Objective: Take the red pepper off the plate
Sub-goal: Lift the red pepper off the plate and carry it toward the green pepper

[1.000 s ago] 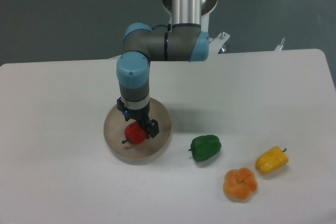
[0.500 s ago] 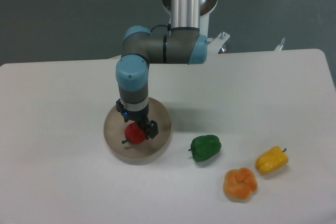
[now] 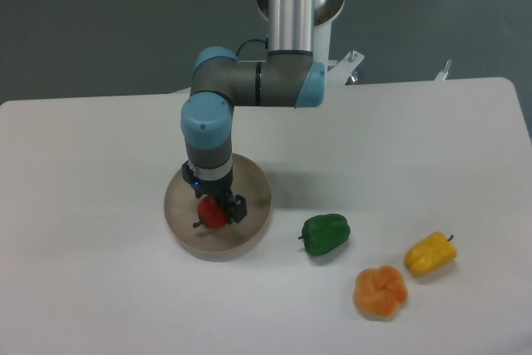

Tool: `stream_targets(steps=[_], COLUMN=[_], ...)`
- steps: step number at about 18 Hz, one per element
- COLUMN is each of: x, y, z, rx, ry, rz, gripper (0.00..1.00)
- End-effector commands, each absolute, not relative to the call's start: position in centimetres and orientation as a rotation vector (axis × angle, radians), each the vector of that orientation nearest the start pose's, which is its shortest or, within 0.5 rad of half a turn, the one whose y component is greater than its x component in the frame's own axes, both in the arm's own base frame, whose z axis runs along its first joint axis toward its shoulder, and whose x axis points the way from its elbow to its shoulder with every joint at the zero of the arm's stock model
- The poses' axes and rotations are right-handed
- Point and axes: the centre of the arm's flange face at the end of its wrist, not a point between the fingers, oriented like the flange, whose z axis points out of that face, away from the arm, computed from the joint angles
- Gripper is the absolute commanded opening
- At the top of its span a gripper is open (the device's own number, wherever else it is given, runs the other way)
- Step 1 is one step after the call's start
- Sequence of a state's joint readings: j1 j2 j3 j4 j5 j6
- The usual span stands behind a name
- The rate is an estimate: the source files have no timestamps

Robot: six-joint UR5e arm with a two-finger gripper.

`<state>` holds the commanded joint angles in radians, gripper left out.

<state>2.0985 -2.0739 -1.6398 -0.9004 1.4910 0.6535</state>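
The red pepper (image 3: 212, 214) is small and glossy, with a dark stem pointing left. It sits over the round tan plate (image 3: 253, 209) on the white table. My gripper (image 3: 218, 209) comes straight down from above and its black fingers are open around the red pepper. The pepper rests on the plate. The gripper hides the pepper's top.
A green pepper (image 3: 325, 234) lies to the right of the plate. An orange pepper (image 3: 381, 292) and a yellow pepper (image 3: 431, 254) lie at the front right. The arm's base column (image 3: 291, 6) stands behind the plate.
The arm and gripper have shifted slightly left and down, and the red pepper has stayed in place.
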Motion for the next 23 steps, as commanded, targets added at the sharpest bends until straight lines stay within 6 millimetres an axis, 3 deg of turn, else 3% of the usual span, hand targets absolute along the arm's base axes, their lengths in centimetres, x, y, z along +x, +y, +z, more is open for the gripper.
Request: stream_targets(steps=[1, 5, 9, 14, 16, 20, 23], x=[-20.2, -20.4, -21.9, -28.5, -32.8, -39.8, -45.3], y=[62.8, 62.9, 62.8, 61.9, 60.9, 58.3, 55.8], z=[23.4, 24.0, 27.1, 30.8, 32.4, 34.0, 34.0], rx=[-3.008, -2.999, -2.957, -2.905, -2.878, -2.848, -2.85], ry=[0.198, 0.205, 0.191, 0.239, 0.242, 0.318, 0.361], rz=[-0.016, -0.006, 0.041, 0.134, 0.184, 0.257, 0.303], gripper=[0.53, 0.44, 0.37, 0.36, 0.36, 0.36, 0.36])
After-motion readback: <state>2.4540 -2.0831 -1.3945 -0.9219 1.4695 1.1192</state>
